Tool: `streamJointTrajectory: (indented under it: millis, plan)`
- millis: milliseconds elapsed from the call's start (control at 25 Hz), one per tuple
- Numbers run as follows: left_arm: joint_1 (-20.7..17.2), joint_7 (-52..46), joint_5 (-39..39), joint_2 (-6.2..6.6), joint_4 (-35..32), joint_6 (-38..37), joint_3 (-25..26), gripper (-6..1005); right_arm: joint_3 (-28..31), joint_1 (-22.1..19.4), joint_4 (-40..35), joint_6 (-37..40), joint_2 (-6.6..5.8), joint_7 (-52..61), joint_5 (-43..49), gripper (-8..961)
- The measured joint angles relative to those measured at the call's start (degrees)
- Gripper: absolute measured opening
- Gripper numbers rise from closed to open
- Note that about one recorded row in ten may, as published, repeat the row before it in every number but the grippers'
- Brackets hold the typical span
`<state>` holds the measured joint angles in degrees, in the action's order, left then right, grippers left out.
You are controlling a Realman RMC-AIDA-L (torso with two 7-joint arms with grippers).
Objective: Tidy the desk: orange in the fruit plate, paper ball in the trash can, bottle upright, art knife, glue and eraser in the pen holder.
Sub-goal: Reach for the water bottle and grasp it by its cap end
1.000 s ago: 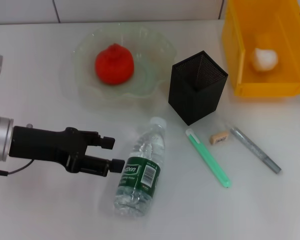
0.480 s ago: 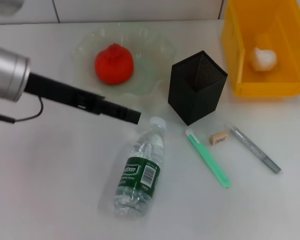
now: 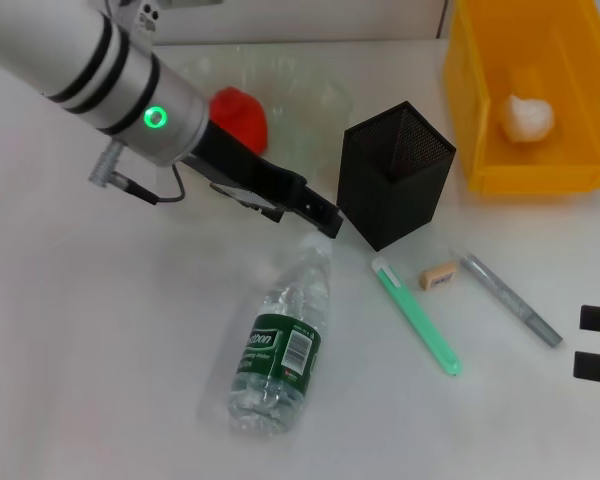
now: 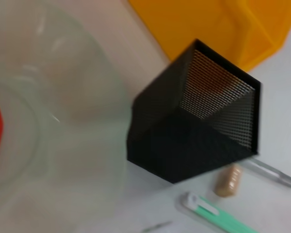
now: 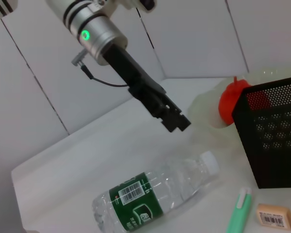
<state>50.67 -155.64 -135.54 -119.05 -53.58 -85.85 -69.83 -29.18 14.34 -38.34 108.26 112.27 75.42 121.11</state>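
The bottle (image 3: pixel 280 345) lies on its side in the middle, cap toward the pen holder (image 3: pixel 395 175). My left gripper (image 3: pixel 325 220) hangs just above the cap, close to the pen holder's left side; it also shows in the right wrist view (image 5: pixel 176 121). The orange (image 3: pixel 242 115) sits in the fruit plate (image 3: pixel 320 90), partly hidden by my left arm. The paper ball (image 3: pixel 530 117) lies in the trash can (image 3: pixel 500 170). The green art knife (image 3: pixel 415 315), eraser (image 3: pixel 438 276) and grey glue stick (image 3: pixel 510 298) lie in front of the pen holder. My right gripper (image 3: pixel 595 342) is open and empty at the right edge.
The left wrist view shows the pen holder (image 4: pixel 194 116) from above with nothing visible inside, the plate (image 4: pixel 63 121) beside it and the trash can (image 4: pixel 218 24) behind. A tiled wall stands at the desk's far edge. Bare desk lies left of the bottle.
My left arm has swung from the left across to the right, ending above the bottle's cap. My right gripper has come into view at the right edge.
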Motion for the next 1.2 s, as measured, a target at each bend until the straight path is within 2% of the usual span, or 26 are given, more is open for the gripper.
streamJointTrajectory:
  millis: [240,480,720,1200]
  plan:
    - [1.37,-0.34,-0.28,-0.04,5.63,5.82,-1.47,819,0.00,0.20,1.13,-1.13,0.07,-0.37,-0.05,685]
    - [1.30,-0.62,-0.65,-0.04,6.75,8.27,-3.25,818,0.00,1.06,1.19,-2.05,0.56,-0.41,-0.19,685]
    - [1.31,-1.16,-0.96,-0.12,8.16,10.78,-5.66,758,-0.10,2.45,1.23,-3.73,0.96,0.04,-0.02,685]
    - [0.99,-1.21,0.16,-0.13,9.84,14.69,-9.49,752,0.01,3.79,2.25,-4.20,1.02,0.19,0.08,684]
